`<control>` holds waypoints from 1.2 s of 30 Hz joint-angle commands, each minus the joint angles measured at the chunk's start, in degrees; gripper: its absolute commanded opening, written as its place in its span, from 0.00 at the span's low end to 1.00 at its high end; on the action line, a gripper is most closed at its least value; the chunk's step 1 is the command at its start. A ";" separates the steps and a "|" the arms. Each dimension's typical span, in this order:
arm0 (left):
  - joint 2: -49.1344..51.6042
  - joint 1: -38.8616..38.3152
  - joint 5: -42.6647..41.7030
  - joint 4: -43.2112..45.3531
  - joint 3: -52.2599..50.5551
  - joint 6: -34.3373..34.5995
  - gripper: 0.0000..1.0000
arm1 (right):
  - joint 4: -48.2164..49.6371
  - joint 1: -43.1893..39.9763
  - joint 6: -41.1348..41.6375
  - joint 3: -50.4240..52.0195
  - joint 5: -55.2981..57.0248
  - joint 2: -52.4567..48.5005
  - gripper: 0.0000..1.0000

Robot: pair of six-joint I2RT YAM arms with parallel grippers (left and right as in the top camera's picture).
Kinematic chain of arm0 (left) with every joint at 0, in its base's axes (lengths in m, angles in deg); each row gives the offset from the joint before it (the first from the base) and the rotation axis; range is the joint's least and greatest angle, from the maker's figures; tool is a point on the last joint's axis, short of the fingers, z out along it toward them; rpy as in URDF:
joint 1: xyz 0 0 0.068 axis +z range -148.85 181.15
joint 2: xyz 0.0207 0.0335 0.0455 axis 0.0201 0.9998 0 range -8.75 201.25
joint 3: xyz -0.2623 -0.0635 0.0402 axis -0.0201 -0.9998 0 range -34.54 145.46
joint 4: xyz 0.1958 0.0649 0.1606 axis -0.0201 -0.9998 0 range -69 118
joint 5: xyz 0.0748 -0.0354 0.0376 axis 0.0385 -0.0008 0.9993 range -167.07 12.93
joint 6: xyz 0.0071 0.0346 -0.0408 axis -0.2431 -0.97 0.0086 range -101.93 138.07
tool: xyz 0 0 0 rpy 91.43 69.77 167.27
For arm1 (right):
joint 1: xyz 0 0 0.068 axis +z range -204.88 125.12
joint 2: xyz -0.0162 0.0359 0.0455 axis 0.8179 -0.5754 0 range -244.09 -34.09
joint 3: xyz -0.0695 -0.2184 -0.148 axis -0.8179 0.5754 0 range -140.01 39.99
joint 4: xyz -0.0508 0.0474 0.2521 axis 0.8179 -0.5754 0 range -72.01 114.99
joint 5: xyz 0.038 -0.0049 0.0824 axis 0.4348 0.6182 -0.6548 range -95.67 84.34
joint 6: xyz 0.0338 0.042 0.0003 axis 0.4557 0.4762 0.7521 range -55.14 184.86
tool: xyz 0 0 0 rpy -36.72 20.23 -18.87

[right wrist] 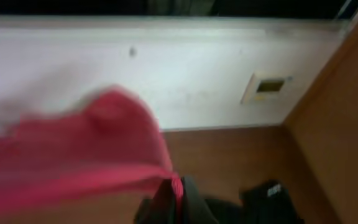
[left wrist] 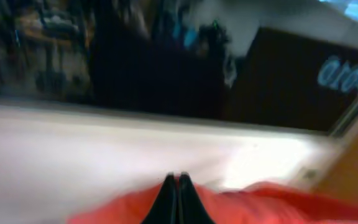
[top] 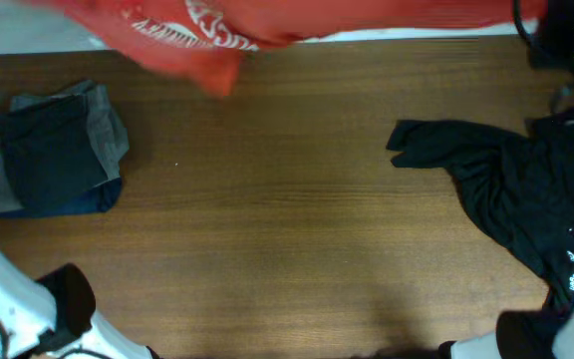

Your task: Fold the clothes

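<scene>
Evidently the left claw and right claw each pinched the orange-red T-shirt, held aloft at the tabletop's twelve o'clock edge. Either thin pinch might slip, dropping it crumpled. The black shirt lay at three o'clock.

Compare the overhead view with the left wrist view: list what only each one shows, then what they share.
Only overhead: a folded dark pile on the left of the table, and a black shirt lying crumpled on its right.
Only left wrist: the left gripper, shut on red cloth, with a pale surface beyond it.
Both: the red T-shirt, held up off the table. Its white lettering shows only from overhead.
</scene>
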 commanded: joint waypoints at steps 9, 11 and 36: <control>6.78 -16.96 16.15 -33.40 -18.47 -24.28 0.00 | -7.82 -0.44 -2.36 34.32 -5.09 -3.23 0.04; 7.08 -18.71 19.87 -33.27 -26.40 -24.30 0.00 | -6.16 -0.44 -2.34 40.76 -6.01 -3.23 0.04; 3.54 -18.80 37.16 -24.83 -72.91 -18.34 0.43 | 1.57 -0.48 -1.01 61.46 -5.70 -3.23 0.04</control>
